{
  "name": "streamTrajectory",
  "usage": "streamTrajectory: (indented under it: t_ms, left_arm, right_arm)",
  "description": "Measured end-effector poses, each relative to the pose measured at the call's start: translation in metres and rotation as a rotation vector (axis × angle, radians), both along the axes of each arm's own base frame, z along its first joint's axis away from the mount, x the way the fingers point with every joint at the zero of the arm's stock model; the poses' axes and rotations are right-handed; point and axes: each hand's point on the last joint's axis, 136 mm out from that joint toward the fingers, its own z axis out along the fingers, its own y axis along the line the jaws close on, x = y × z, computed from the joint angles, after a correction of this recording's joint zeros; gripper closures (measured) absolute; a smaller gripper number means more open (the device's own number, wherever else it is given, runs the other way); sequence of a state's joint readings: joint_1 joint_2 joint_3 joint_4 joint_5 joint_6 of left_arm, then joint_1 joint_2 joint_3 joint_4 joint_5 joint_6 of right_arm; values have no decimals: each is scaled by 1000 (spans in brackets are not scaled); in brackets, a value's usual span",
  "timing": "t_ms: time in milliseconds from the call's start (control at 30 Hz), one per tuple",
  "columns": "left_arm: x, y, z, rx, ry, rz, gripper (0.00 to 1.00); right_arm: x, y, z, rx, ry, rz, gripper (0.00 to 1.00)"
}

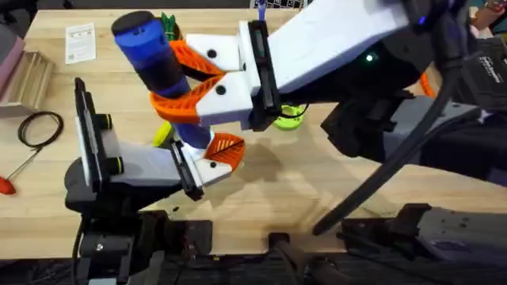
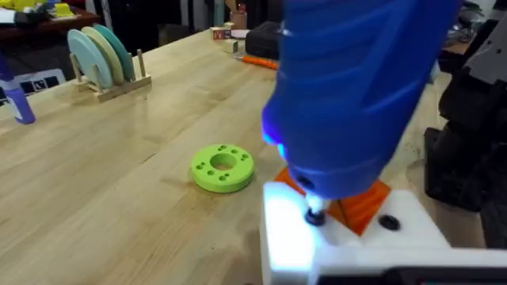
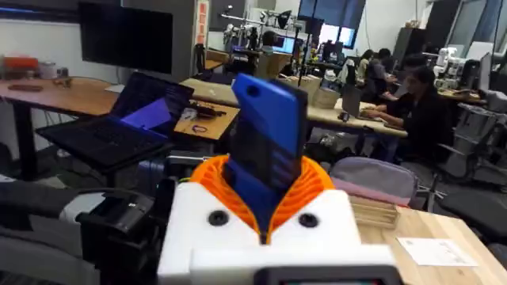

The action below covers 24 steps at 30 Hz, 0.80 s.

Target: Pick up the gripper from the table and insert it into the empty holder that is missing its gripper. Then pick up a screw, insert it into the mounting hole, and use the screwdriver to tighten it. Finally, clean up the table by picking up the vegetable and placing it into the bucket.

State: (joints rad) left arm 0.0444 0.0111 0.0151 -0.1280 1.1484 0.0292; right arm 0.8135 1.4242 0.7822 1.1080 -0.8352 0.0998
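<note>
Right tool is clamped on the screwdriver, orange pads gripping both sides of the blue body; I see the same grip on my right wrist cam, blue handle standing up between the pads. Left tool sits directly under the screwdriver; its fingers are shut. On the left wrist cam the screwdriver comes down tilted, its metal bit at a dark screw on the left tool's own white finger, blue glow at the nose. The left tool's orange pads sit just behind the bit. A second dark screw shows on the left tool beside the pads. Green disc lies flat on the worktop, near the left tool but clear of it. Yellow-green vegetable is on the worktop under the screwdriver, next to the left tool, mostly hidden.
</note>
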Motion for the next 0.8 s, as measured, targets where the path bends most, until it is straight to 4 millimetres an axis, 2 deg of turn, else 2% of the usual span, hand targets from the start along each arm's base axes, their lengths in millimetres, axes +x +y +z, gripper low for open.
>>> streamTrajectory:
  t_ms: [333, 800]
  left_arm:
    - [0, 0, 0, 0, 0, 0, 986]
    - [0, 0, 0, 0, 0, -1, 986]
  right_arm:
    - [-5, -6, 17, 72, -63, 2, 976]
    - [-4, -4, 12, 48, -18, 9, 976]
